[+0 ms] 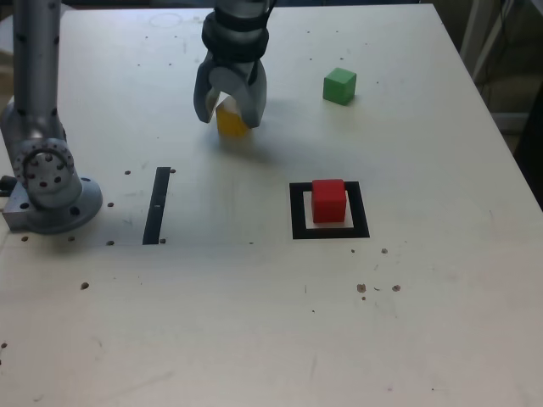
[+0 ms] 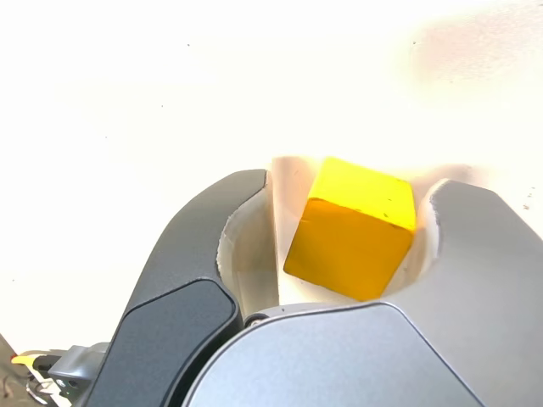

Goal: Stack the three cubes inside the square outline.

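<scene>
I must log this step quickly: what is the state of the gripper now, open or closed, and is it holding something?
Gripper: jaws on either side of the yellow cube, partly closed; whether they already grip it cannot be told.

No text, label, brand, number or sign can be read anywhere in either the exterior view or the wrist view.

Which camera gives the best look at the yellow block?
The wrist view: the yellow block fills the middle of the picture between the pincer's jaws, with two faces clear. The exterior view shows it partly hidden by the pincer.
</scene>
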Controlling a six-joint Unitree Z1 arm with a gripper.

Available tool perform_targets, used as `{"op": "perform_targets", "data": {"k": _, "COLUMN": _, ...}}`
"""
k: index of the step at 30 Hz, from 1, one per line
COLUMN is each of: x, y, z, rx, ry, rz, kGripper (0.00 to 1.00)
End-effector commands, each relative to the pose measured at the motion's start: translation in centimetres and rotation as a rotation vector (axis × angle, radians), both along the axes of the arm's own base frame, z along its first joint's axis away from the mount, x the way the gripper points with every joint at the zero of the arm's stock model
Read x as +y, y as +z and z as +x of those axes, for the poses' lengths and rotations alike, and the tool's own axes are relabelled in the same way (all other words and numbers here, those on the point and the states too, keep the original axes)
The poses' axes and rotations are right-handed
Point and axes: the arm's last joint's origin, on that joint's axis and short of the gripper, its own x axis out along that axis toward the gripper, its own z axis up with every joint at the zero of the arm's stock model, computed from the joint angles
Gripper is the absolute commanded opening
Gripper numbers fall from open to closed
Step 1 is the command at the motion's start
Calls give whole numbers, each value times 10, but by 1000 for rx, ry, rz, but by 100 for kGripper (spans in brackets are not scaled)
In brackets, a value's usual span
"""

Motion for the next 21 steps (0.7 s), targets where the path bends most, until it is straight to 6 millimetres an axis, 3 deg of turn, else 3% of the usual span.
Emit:
{"op": "perform_targets", "data": {"k": 1, "x": -1, "y": 4, "z": 0, "rx": -12, "ry": -5, "rz": 1, "kGripper": 36}}
{"op": "perform_targets", "data": {"k": 15, "x": -2, "y": -1, "z": 4, "rx": -22, "ry": -48, "rz": -52, "kGripper": 25}}
{"op": "perform_targets", "data": {"k": 21, "x": -6, "y": 12, "z": 6, "rx": -57, "ry": -54, "rz": -91, "kGripper": 19}}
